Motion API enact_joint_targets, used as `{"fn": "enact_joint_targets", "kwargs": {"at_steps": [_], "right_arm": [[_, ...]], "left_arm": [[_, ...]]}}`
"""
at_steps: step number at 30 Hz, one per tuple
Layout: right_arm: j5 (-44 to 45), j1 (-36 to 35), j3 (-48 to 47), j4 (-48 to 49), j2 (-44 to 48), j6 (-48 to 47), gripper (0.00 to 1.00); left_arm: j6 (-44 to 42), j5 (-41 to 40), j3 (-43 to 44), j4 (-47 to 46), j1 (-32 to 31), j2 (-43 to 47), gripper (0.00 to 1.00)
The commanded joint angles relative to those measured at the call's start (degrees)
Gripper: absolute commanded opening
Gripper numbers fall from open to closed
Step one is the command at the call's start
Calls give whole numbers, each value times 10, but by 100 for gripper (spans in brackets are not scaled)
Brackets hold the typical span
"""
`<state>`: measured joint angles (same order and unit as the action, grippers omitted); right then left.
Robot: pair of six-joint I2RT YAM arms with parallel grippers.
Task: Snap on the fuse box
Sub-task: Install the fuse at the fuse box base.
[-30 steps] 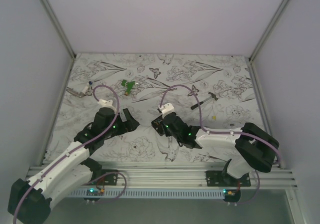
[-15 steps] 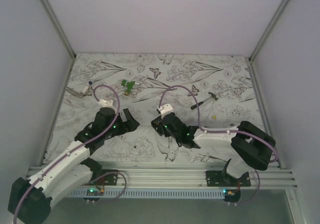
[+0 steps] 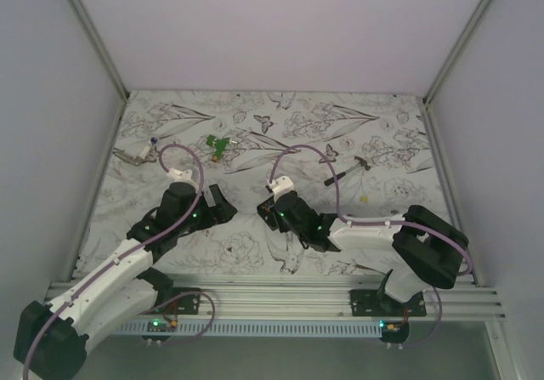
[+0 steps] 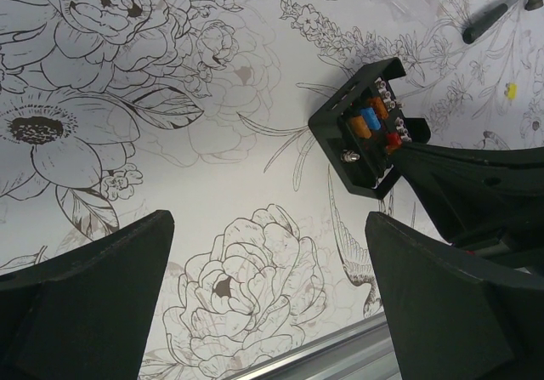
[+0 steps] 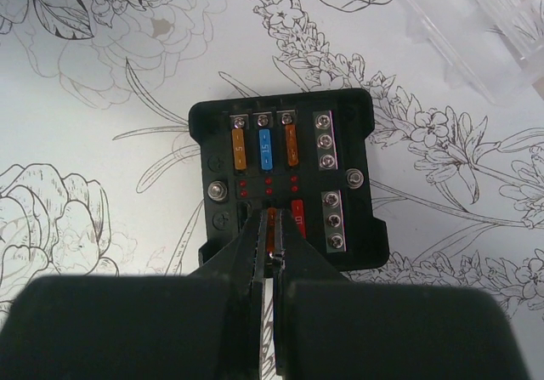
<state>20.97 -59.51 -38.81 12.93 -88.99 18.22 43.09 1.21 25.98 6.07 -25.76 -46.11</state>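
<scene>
Top external view first: on your left, the left gripper [image 3: 219, 200] hangs over the flower-printed table [image 3: 399, 121], with the small green piece [image 3: 218, 144] further back on the sheet and well apart from it. From the left wrist camera you can see the left gripper [image 4: 272, 308] with its two fingers [image 4: 85, 312] spread as wide as they go. Nothing sits between them, and they touch nothing but air above a drawn peony.

Move right and you reach the fuse box [image 4: 365, 129], lying flat on the table near the middle, ahead and to the right of those spread fingers and clear of them. Its cover is off. The right wrist view looks straight down into the fuse box [image 5: 285, 176]: orange, blue and orange fuses in the upper row, a red one lower down, and screw terminals along the right side.

The right gripper [image 5: 272, 235] has its fingers pressed together, with only a thin slit left. The tips are down on the box's lower row of fuses, and an orange fuse shows in the slit. You cannot tell whether they pinch that fuse or merely press on it.

Further right, a clear plastic piece [image 5: 510, 10] lies just beyond the box, and a thin dark tool [image 3: 348, 170] lies towards the far right.
</scene>
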Motion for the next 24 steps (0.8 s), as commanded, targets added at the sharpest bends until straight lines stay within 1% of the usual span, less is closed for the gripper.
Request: {"fn": "enact_joint_targets", "kwargs": {"at_steps": [1,10,12,16,24], "right_arm": [[7,-3,-9,31,4,-2,0],[8,-2,-17,33,-4,0,0],[8,-2,-17,30,-22,1,0],[7,-2,-16,22,-29,-1,0],[6,-1,-13,9,-17,-9,0]], "left_arm": [[7,2,-10,6,4,5,100],[8,2,-10,6,4,6,100],[8,1,-10,6,4,6,100],[7,3,-10,5,4,6,100],[8,4,-9,6,4,6,99]]}}
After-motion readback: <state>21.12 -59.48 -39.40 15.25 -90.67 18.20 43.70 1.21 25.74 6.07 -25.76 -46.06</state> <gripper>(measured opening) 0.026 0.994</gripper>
